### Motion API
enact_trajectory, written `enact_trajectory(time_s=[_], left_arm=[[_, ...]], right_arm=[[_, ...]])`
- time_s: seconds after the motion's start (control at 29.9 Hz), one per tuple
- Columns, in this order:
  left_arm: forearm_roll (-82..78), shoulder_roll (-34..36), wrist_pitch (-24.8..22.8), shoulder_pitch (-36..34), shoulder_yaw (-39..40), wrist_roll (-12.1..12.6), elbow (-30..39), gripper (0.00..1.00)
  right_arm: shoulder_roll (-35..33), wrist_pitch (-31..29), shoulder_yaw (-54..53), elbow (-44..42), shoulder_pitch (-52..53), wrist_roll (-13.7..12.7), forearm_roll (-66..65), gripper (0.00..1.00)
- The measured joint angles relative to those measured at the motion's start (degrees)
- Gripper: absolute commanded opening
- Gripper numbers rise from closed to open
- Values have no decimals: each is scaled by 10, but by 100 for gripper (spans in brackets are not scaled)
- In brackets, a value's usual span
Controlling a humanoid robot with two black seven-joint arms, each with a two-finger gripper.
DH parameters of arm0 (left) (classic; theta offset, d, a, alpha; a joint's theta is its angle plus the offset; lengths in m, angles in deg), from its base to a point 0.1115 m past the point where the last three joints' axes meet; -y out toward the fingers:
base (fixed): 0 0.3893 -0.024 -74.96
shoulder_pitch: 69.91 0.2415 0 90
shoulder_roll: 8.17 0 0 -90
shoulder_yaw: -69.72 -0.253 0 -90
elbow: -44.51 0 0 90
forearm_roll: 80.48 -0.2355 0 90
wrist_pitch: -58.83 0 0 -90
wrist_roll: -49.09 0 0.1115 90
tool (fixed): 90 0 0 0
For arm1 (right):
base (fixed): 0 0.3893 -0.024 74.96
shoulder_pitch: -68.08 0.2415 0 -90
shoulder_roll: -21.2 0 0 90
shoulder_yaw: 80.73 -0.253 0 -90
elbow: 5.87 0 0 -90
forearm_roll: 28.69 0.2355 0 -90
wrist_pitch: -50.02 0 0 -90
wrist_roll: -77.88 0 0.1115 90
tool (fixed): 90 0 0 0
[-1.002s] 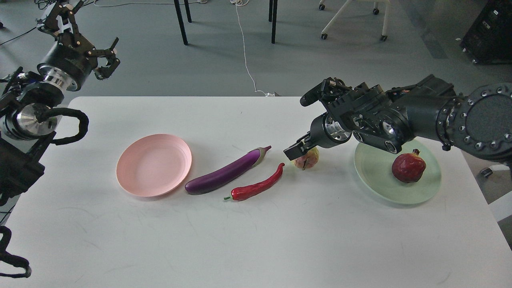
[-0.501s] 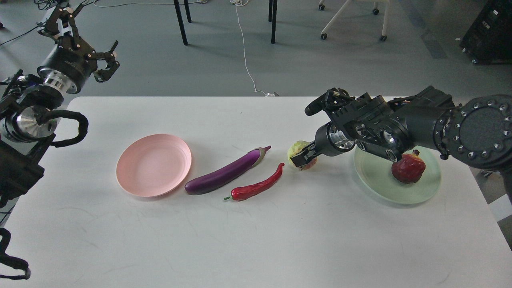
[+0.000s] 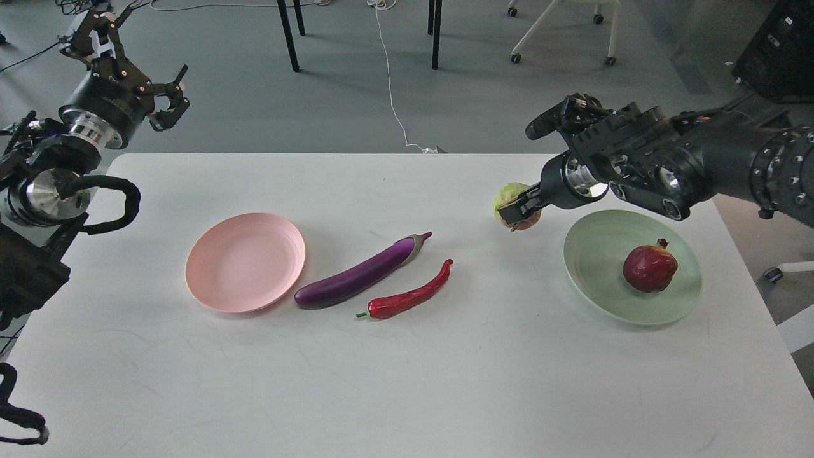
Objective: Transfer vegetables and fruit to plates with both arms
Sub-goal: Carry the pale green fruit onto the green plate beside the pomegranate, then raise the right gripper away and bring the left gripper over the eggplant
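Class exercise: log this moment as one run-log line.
right gripper: shut on yellow-green fruit, lifted | left gripper: open, idle | pomegranate: on green plate | pink plate: empty

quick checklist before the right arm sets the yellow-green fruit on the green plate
1. Grip on the fruit: right hand is shut on the yellow-green fruit - ok.
2. Fruit clear of the table: appears lifted, shadow beneath it - ok.
3. Free room on the green plate: pomegranate sits right of centre, left half bare - ok.
4. Path to the plate: nothing between fruit and plate rim - ok.
5. Left hand out of the way: raised beyond the table's far left corner, open - ok.
6. How firm the grip is: cannot tell.
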Motion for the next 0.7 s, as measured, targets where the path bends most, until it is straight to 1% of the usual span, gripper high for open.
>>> enact_trajectory(time_s=[0.1, 0.2, 0.23, 0.3, 0.37, 0.43, 0.47, 0.6, 0.7], left_arm=[[0, 0, -1, 1, 0, 0, 0, 98], [0, 2, -3, 1, 0, 0, 0, 98], [0, 2, -3, 1, 0, 0, 0, 98], [0, 2, -3, 1, 0, 0, 0, 98], [0, 2, -3, 1, 0, 0, 0, 98], [0, 2, -2, 1, 0, 0, 0, 98], [0, 1, -2, 1, 0, 0, 0, 98], [0, 3, -2, 1, 0, 2, 0, 98], [-3, 11, -3, 1, -1, 4, 2, 98]], right_arm=[[-48, 0, -1, 31, 0, 0, -41, 55], [-85, 0, -2, 41, -7, -1, -62, 56], [-93, 0, -2, 42, -9, -1, -65, 58], [-106, 0, -2, 42, -15, -1, -67, 72], [-110, 3, -3, 39, -25, -1, -68, 80], [-111, 10, -7, 36, -39, -1, -68, 91], [-110, 14, -9, 36, -43, -1, -68, 94], [-108, 21, -21, 36, -49, -1, -67, 98], [-111, 21, -36, 37, -49, -1, -63, 98]])
